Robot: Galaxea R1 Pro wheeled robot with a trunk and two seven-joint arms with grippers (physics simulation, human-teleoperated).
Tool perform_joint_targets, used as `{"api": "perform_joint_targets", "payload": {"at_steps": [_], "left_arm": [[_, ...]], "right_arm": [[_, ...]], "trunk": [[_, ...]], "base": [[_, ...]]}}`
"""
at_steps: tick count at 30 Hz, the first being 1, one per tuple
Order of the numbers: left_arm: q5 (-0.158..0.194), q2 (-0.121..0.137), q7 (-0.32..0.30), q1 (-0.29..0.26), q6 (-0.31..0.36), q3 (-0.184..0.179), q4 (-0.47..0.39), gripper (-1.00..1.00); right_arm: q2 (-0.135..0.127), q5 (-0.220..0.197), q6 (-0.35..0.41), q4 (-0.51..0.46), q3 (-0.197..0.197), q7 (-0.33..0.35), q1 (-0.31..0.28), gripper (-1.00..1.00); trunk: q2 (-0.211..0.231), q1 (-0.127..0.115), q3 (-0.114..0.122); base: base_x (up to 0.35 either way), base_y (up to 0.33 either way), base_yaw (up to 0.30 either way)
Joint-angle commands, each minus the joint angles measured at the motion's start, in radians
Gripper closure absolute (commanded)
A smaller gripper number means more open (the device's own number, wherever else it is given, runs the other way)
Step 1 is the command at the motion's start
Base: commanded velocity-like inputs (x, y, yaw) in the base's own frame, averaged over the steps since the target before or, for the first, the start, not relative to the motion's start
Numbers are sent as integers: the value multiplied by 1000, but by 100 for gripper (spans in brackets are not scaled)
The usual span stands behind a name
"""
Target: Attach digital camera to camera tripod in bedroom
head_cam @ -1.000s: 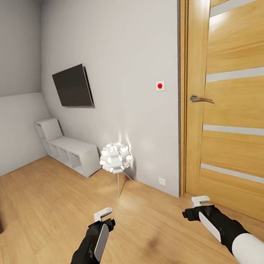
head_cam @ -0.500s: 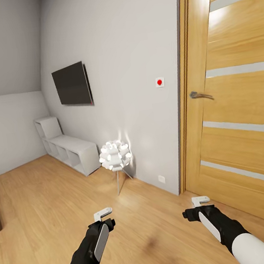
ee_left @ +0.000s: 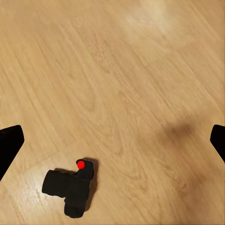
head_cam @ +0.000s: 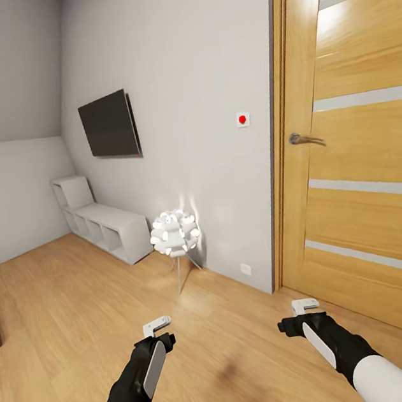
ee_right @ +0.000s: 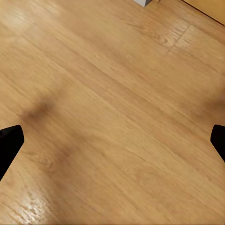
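Wood floor [ee_left: 140, 70] bears unlabelled digital camera [ee_left: 69, 187].

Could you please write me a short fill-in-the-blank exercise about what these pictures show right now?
1. The digital camera lies on the wood ____.
2. The small dot on top of the camera is ____.
3. The dark television hangs on the ____.
4. Both the left gripper and the right gripper hold ____.

Missing words: floor; red; wall; nothing
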Motion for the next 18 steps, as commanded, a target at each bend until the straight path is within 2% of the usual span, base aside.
{"api": "perform_joint_targets", "payload": {"at_steps": [1, 18], "left_arm": [[10, -1, 6, 0, 2, 2, -2, -100], [9, -1, 6, 0, 2, 2, 1, -100]], "right_arm": [[-2, -10, 4, -2, 8, -9, -1, -100], [-1, -10, 3, -2, 8, -9, -1, -100]], "trunk": [[-8, 4, -4], [-127, 69, -58]], "base": [[0, 0, 0], [0, 0, 0]]}}
